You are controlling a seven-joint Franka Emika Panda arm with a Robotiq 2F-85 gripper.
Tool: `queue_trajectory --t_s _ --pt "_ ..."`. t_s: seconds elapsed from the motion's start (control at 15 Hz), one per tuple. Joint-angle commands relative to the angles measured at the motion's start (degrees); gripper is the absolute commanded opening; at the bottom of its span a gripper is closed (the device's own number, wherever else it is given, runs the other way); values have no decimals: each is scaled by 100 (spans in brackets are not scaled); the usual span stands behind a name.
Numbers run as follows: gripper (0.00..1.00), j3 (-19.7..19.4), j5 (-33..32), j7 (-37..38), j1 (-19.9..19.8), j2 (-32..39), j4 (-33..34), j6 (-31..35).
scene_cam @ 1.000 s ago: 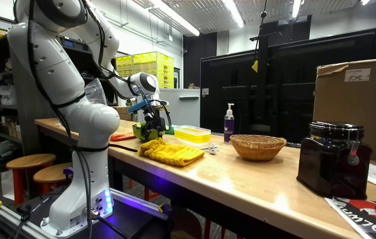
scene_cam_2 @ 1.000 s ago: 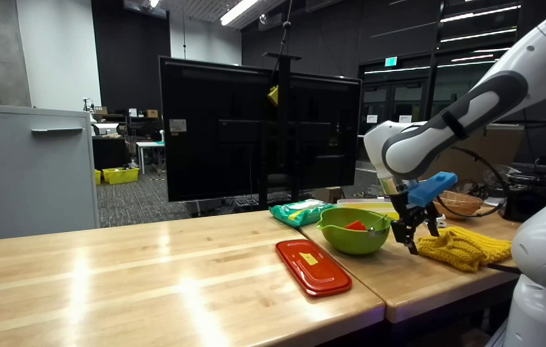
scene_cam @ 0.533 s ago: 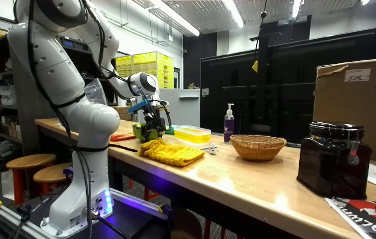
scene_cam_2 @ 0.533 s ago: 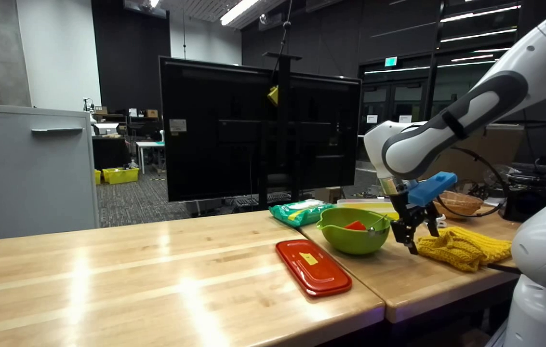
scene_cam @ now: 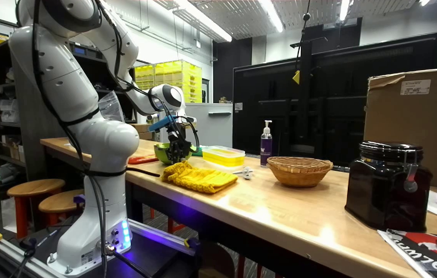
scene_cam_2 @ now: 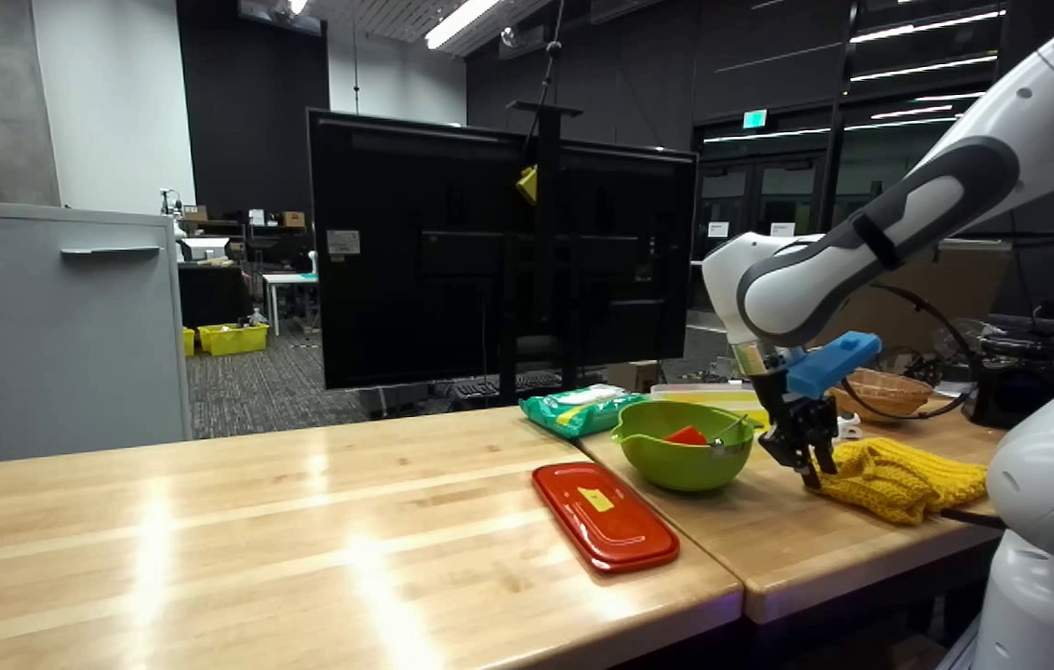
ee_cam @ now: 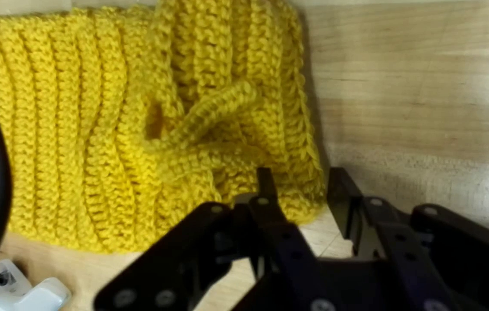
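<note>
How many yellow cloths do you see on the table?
1. The cloth lies near the green bowl, with the gripper at its edge; another folded underneath would be hidden.

Strip lights [scene_cam: 205,20] burn bright overhead — white glare marks the table [scene_cam_2: 285,521] in both exterior views. In the wrist view the gripper [ee_cam: 301,181] looks dark, slightly blurred; thin shadow edges the yellow cloth [ee_cam: 63,129].
</note>
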Motion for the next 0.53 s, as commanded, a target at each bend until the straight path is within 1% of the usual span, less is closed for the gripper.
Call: queue_trajectory --t_s 0.0,0.07,0.13,0.47 --pt "6 47 -6 -38 -53 -12 8 73" --pt "1 51 -9 -35 -53 -17 10 73" --pt "0 56 -14 -33 -52 -23 12 79" --pt "0 51 4 -54 -51 -112 -6 20"
